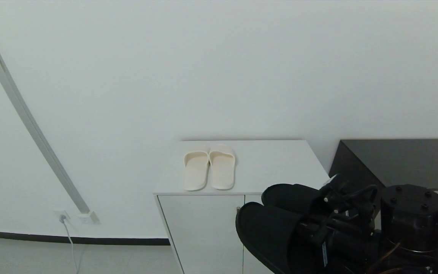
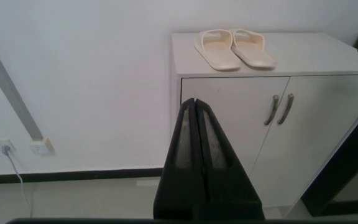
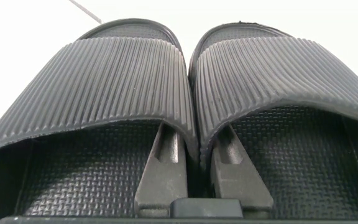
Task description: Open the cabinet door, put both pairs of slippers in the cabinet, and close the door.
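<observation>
Lower right of the head frame: the black slippers (image 1: 276,224) are covering most of the cabinet's (image 1: 272,163) right door, and the cabinet base is running off the bottom edge. The right gripper's (image 3: 194,155) fingertips are disappearing under the ribbed straps, one finger inside each slipper. I'm reading it as clamped on the pair's touching inner walls. The footbeds are showing a diamond-grid rubber texture.

The left gripper (image 2: 195,102) is sitting with fingers pressed together, holding nothing and pointing towards the cabinet.

The cream slippers (image 1: 209,169), smooth and moulded, are lying side by side on the white top, centre frame. Both doors (image 1: 200,228) are sitting closed.
</observation>
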